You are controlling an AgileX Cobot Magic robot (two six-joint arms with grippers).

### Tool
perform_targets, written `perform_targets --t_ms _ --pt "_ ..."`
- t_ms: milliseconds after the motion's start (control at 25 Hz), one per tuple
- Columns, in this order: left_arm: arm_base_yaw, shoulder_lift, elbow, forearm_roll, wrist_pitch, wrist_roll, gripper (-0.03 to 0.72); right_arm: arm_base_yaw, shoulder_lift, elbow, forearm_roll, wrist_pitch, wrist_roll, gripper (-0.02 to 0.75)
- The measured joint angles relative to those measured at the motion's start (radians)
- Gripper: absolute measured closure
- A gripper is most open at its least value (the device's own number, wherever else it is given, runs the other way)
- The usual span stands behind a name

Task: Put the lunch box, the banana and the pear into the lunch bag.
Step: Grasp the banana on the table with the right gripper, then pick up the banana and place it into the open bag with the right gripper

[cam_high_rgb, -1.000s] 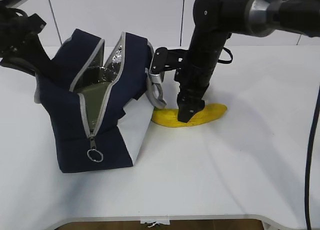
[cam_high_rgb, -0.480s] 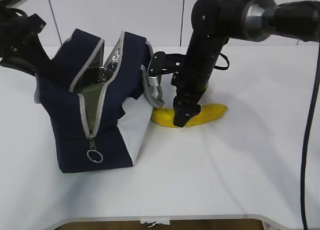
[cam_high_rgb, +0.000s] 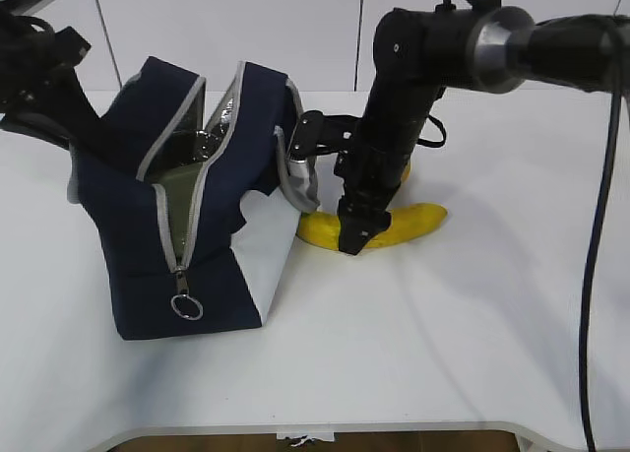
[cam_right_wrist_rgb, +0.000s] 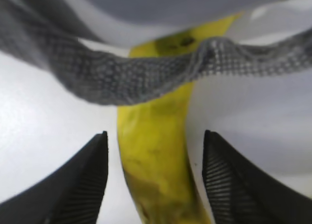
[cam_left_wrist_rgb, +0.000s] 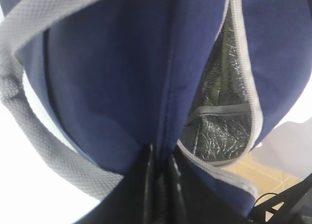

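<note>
The banana is seen lying on the table, just right of the lunch bag. It is straddled by the spread right gripper, untouched by either finger. The bag's fabric is pinched by the left gripper.

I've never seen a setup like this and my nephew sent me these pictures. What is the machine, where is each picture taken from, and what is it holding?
It is a robot with two black arms, each ending in a two-fingered gripper and carrying a small camera at the wrist. One picture is taken from in front of the white table. The other two come from the wrist cameras.

On the table stands an unzipped navy lunch bag with a foil lining, and beside it lies a banana.

The left gripper is closed on the bag's fabric near the opening. The right gripper is open, with one finger on either side of the banana and a gap on both sides, so it holds nothing yet. The grey strap across that view is a bag handle.
</note>
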Motion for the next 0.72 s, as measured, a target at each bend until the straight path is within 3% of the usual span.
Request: perform_targets --t_ms 160,360,560,720 --pt "0.0 0.0 0.0 0.002 0.0 0.0 0.675 0.0 0.011 0.0 0.0 0.002 -0.001 0.314" --pt "0.0 0.0 0.0 0.002 0.0 0.0 0.675 0.0 0.011 0.0 -0.002 0.006 -0.001 0.444" --pt "0.0 0.0 0.0 0.003 0.0 0.0 0.675 0.0 0.012 -0.077 0.0 0.075 0.035 0.457" --pt "0.0 0.0 0.0 0.004 0.0 0.0 0.675 0.0 0.012 -0.175 0.003 0.078 0.189 0.458"
